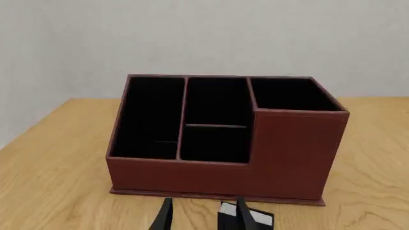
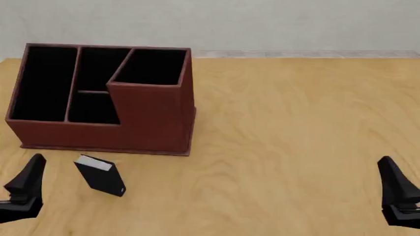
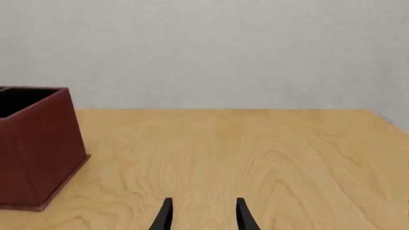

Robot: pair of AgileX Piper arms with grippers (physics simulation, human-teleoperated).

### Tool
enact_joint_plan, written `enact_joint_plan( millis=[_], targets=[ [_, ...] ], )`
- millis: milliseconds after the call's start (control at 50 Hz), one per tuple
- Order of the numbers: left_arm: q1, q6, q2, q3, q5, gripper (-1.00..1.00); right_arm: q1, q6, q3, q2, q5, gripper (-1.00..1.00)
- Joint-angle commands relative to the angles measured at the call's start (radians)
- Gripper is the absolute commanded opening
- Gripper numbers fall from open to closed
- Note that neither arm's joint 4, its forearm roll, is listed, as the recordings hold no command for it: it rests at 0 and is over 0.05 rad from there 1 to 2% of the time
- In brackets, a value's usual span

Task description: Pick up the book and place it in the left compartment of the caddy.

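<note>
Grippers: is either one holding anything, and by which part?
Nothing held. Left gripper and right gripper are open and empty; the book stands on the table.

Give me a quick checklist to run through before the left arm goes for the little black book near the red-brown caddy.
1. Left gripper open, nothing held: ok.
2. Small black book with a white page edge free on the wooden table, just in front of the large reddish-brown four-compartment caddy, apart from it: ok.
3. Book nearer the left gripper than the right gripper: ok.
4. Long narrow left compartment looks empty: ok.
5. Book already between the left fingers: not ok; one finger overlaps it in the left wrist view.
6. Exact tilt of the book: cannot tell.
</note>
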Motion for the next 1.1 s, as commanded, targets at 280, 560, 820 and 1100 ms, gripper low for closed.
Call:
enact_joint_plan(
  millis=[280, 560, 820, 1100],
  targets=[
    [-0.072, -0.020, -0.121, -0.071, 0.116, 1.00, -0.019, 0.032, -0.001, -0.003, -0.013, 1.00],
    [-0.131, 0.045, 0.027, -0.076, 0.028, 1.00, -0.030, 0.058, -0.001, -0.003, -0.011, 1.00],
    [-0.194, 0.141, 0.292, -0.211, -0.068, 1.00, -0.029, 0.072, -0.001, -0.003, -0.008, 1.00],
    [-0.391, 0.267, 0.360, -0.340, 0.011, 1.00, -0.025, 0.064, 0.001, -0.003, -0.002, 1.00]
  ],
)
